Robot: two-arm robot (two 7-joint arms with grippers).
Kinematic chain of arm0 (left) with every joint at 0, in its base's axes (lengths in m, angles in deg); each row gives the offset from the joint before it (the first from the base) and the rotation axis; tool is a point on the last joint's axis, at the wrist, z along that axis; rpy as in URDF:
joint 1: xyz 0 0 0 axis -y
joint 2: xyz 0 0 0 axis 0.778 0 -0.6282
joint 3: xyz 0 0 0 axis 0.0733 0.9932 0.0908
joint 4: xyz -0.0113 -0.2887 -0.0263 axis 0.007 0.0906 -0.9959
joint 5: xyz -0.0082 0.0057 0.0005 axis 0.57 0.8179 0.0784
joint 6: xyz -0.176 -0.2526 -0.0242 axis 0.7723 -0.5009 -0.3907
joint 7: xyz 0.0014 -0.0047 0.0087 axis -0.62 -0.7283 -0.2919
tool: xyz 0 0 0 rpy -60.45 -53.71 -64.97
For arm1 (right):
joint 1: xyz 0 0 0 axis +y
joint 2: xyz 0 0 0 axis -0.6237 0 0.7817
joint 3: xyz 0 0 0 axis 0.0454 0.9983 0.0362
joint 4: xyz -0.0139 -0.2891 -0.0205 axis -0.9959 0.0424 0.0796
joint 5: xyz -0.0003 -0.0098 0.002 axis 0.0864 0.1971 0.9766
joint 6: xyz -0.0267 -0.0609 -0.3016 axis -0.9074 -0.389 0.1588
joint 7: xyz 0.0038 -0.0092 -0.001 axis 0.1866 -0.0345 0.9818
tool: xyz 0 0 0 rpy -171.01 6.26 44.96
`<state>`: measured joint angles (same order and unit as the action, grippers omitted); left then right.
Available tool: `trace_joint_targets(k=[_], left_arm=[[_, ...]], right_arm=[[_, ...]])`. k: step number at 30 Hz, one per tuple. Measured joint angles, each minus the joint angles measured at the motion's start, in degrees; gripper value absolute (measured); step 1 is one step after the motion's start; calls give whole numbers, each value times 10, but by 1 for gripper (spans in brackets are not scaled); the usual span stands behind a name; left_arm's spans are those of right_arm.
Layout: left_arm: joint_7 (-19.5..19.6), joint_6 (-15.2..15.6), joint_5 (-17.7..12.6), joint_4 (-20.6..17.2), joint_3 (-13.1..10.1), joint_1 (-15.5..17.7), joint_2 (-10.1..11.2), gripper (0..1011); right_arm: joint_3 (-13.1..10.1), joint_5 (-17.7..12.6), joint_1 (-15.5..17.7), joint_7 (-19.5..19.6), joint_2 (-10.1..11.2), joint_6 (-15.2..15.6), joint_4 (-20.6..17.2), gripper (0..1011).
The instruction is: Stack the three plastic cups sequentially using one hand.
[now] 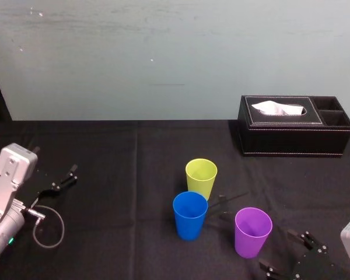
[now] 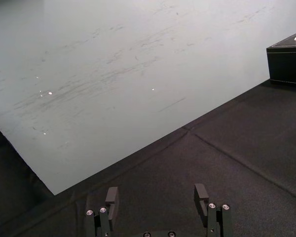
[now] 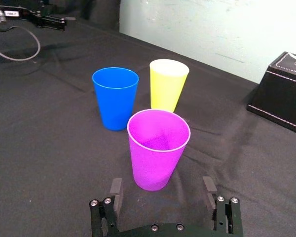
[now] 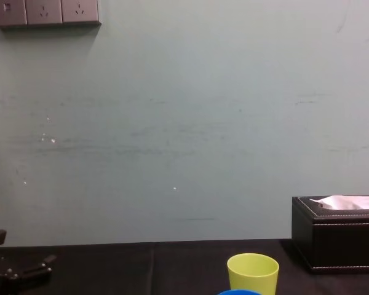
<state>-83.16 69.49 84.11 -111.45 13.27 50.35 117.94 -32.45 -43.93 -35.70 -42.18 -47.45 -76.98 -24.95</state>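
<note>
Three plastic cups stand upright and apart on the black tablecloth: the yellow-green cup (image 1: 201,178) farthest back, the blue cup (image 1: 190,214) just in front of it, the purple cup (image 1: 252,231) to the right. My right gripper (image 1: 289,255) is low at the front right, close in front of the purple cup (image 3: 158,148). In the right wrist view this gripper (image 3: 162,186) is open, its fingers (image 3: 116,188) wide on either side of the cup's base without touching it. Beyond it stand the blue cup (image 3: 115,97) and yellow-green cup (image 3: 167,84). My left gripper (image 2: 157,195) rests open and empty at the far left.
A black leather tissue box (image 1: 291,125) with a white tissue stands at the back right near the wall. The left arm's grey link (image 1: 11,175) and looped cable (image 1: 46,227) lie at the left edge. Bare cloth lies between the left arm and the cups.
</note>
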Motion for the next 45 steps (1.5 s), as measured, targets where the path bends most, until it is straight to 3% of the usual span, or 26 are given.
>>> trace_joint_targets(k=[10, 22, 32, 45], left_arm=[[0, 0, 0, 0, 0, 0, 0, 1000], [0, 0, 0, 0, 0, 0, 0, 1000], [0, 0, 0, 0, 0, 0, 0, 1000], [0, 0, 0, 0, 0, 0, 0, 1000]], right_arm=[[-4, -20, -17, -9, -34, 28, 9, 1004], [5, -11, -44, -7, -66, 54, 21, 1004], [7, -6, -58, 1, -84, 68, 34, 1004], [11, -10, -66, -7, -90, 70, 35, 1004]])
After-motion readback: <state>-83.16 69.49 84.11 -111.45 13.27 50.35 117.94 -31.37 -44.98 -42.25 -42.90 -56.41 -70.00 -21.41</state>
